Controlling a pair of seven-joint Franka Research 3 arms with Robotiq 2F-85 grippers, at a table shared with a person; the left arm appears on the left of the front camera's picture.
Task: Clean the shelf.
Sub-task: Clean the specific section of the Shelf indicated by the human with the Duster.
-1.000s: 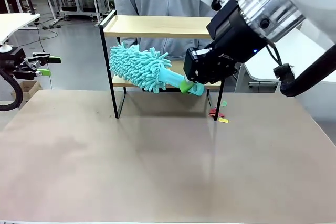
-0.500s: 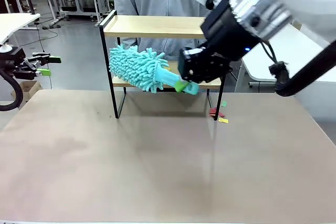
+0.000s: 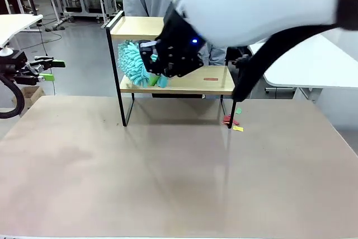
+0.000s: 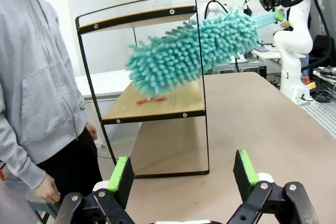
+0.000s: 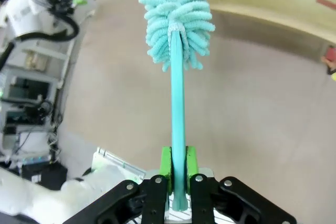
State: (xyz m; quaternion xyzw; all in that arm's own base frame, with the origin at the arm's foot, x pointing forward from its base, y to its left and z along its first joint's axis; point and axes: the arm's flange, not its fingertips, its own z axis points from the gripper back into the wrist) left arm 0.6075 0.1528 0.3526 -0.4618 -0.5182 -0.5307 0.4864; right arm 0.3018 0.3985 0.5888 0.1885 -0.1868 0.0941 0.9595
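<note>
Swept duster (image 3: 130, 62) to shelf's (image 3: 190, 86) left end, head already on its left a second ago.
Gripping handle tight in right pincer (image 5: 178, 162); holding left pincer (image 4: 182, 174) wide open, empty, well left of shelf at tabletop's (image 3: 168, 166) far side.

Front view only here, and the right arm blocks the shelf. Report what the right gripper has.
Observer: The right gripper is shut on the teal duster, with the handle pinched between its green pads.
Operator: Now give me the head's position.
Observer: In the left wrist view, the head is level between the two boards at the left end of the shelf. Contact is unclear.
Operator: Check the person's hands.
Observer: One hand hangs low at the person's side, off the shelf.
</note>
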